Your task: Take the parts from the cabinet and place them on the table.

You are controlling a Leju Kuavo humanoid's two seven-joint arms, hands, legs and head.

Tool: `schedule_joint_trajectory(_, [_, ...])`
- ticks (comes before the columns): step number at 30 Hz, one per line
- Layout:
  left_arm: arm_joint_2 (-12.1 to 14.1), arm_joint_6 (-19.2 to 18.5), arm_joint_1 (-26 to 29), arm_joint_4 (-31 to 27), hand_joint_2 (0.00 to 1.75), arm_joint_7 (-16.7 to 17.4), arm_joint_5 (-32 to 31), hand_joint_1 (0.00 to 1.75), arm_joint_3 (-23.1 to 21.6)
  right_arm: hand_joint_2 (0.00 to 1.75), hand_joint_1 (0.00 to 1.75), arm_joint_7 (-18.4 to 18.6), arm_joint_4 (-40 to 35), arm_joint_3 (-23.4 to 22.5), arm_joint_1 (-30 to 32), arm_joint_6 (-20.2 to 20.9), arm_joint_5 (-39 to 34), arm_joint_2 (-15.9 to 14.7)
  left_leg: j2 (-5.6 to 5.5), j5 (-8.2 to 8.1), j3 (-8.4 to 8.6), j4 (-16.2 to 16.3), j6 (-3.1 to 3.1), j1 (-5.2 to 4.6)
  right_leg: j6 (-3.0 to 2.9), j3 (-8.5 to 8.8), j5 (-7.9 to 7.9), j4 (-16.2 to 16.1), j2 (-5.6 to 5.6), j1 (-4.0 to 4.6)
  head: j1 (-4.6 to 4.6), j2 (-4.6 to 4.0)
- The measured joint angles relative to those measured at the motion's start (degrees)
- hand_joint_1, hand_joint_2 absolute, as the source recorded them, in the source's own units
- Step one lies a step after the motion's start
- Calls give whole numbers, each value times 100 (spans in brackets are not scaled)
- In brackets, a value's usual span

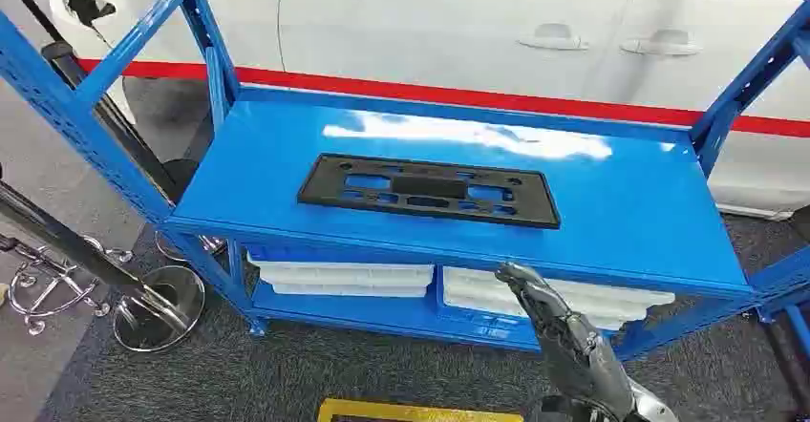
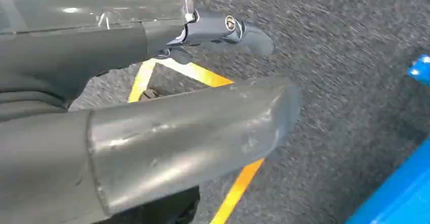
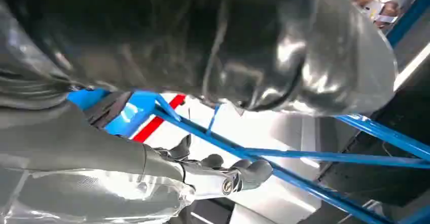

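Black plastic part (image 1: 428, 191), 1 pc, is laid flat near the centre of the top shelf of the blue metal cabinet (image 1: 630, 217). 2 stacks of white trays (image 1: 342, 276) are seen on the lower shelf, side by side. Right hand (image 1: 564, 331) is raised in front of the cabinet's front edge, below the part and apart from it; fingers apart, nothing held. Left hand (image 2: 167, 82) is seen over grey carpet w/ yellow floor tape (image 2: 238, 183); nothing gripped, fingers extended.
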Motion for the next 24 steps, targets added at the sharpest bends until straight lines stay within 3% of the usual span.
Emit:
schedule_joint_trajectory(1, [0,0,-2,0,0,-6,-4,0,0,0,0,4,9,11,-8,-4,15,0,-2,-71,66,-7,-41,8,-14,193,338,-573,-23,-6,2,0])
schedule_joint_trajectory(2, [0,0,-23,0,0,-9,-7,0,2,0,0,7,28,15,-18,-7,17,2,-2,-115,111,-19,-89,-19,-28,258,229,-621,-25,51,4,0])
schedule_joint_trajectory(3, [6,0,-36,0,0,-15,-9,0,2,0,0,13,28,22,-29,-11,33,2,-21,-147,108,-9,-132,-19,-87,328,136,-801,-27,66,0,0])
schedule_joint_trajectory(5, [15,-2,-42,0,0,-22,-13,0,2,0,0,15,37,28,-52,-11,46,4,6,-149,143,-103,-203,-5,-166,320,101,-764,-12,95,0,0])
schedule_joint_trajectory(7, [22,-4,-63,0,0,-22,-22,0,0,0,0,15,37,31,-54,-11,50,11,22,-235,197,-17,-266,15,-244,414,99,-859,1,37,-2,0])
schedule_joint_trajectory(8, [24,-4,-61,0,0,-24,-24,0,0,0,0,13,37,31,-70,-11,52,20,14,-361,71,257,-276,13,-299,459,64,-872,-6,39,-2,0])
schedule_joint_trajectory(10, [26,-13,-63,0,0,-24,-26,0,0,0,0,13,44,33,-80,-11,52,22,9,-771,-509,1242,-299,13,-358,510,5,-871,-12,69,-4,0])
schedule_joint_trajectory(11, [26,-13,-52,0,0,-24,-26,0,0,0,0,13,50,35,-81,-11,55,24,9,-886,-813,1695,-305,13,-373,534,-25,-870,-10,87,-2,2])
schedule_joint_trajectory(12, [26,-13,-39,0,0,-22,-33,0,0,0,0,13,61,39,-81,-15,55,24,9,-843,-1016,1917,-301,13,-378,570,-56,-869,0,100,-4,0])
schedule_joint_trajectory(13, [26,-13,-24,0,0,-22,-52,0,0,0,0,13,72,44,-81,-31,57,24,9,-650,-1067,1843,-285,12,-376,620,-91,-869,20,112,-2,0])
schedule_joint_trajectory(15, [30,-13,-17,0,0,-22,-59,0,0,0,0,13,74,52,-84,-52,57,24,3,57,-832,992,-205,-6,-370,771,-187,-869,35,143,-4,0])
schedule_joint_trajectory(16, [39,-13,-15,0,0,-22,-63,0,0,0,0,13,76,55,-87,-61,59,24,-1,419,-659,450,-127,-45,-362,824,-240,-876,34,144,-2,0])
schedule_joint_trajectory(17, [72,-13,-21,0,0,-22,-66,0,4,0,0,13,90,57,-106,-61,66,24,-7,347,-592,333,-72,-78,-328,849,-269,-884,30,166,4,2])
schedule_joint_trajectory(18, [70,-22,-18,2,0,-22,-85,0,2,0,0,54,107,63,-119,-37,83,24,-6,328,-528,172,-68,-83,-294,834,-282,-866,54,158,-5,0])
schedule_joint_trajectory(21, [77,-17,-25,2,0,-15,-92,0,4,0,0,146,155,114,-138,33,136,15,-14,307,-508,108,-32,-97,-213,873,-284,-966,46,141,-4,0])
schedule_joint_trajectory(22, [68,-20,-17,2,0,-11,-98,0,4,0,0,170,166,122,-158,26,142,9,1,354,-405,-17,-2,4,-178,901,-341,-924,-37,167,-7,0])
schedule_joint_trajectory(23, [70,-22,-20,2,0,-15,-103,0,7,0,0,179,184,133,-174,20,153,4,-13,345,-352,-74,13,-12,-136,805,-427,-736,-45,180,0,0])
schedule_joint_trajectory(24, [70,-22,-29,2,0,-15,-105,0,7,0,0,179,195,135,-196,20,155,-11,1,327,-331,-79,42,-15,-121,584,-605,-353,-29,164,-2,2])
